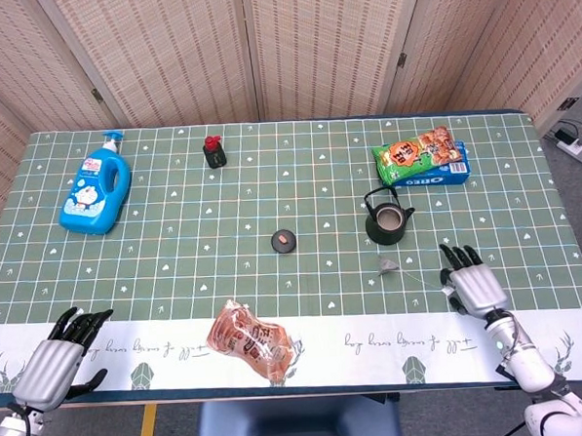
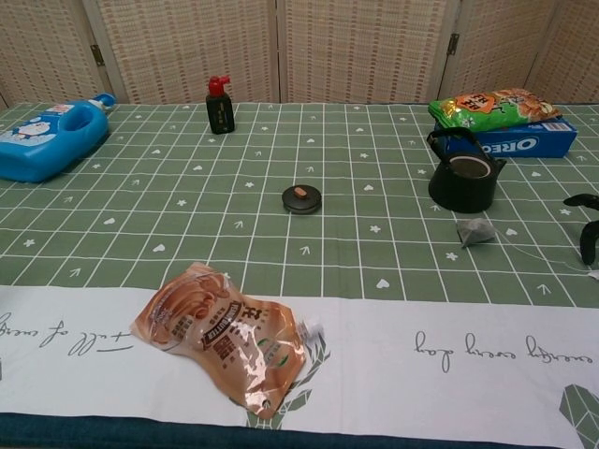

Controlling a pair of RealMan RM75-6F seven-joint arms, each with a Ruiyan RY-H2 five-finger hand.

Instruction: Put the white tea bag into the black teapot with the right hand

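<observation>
white tea bag (image 1: 387, 265) lies on the green checked tablecloth (image 1: 271, 200), just in front of the black teapot (image 1: 388, 220) and apart from it; the pot stands open, its round lid (image 1: 283, 241) lying well to the left. right hand (image 1: 473, 281) rests near the bag's right, fingers spread, holding nothing. left hand (image 1: 56, 359) sits at the near left corner, fingers apart, empty. blue detergent bottle (image 1: 96, 188), small dark bottle (image 1: 214, 152), oreo box (image 1: 443, 170) under a green snack bag (image 1: 415, 153), and an orange packet (image 1: 251, 340) lie around.
</observation>
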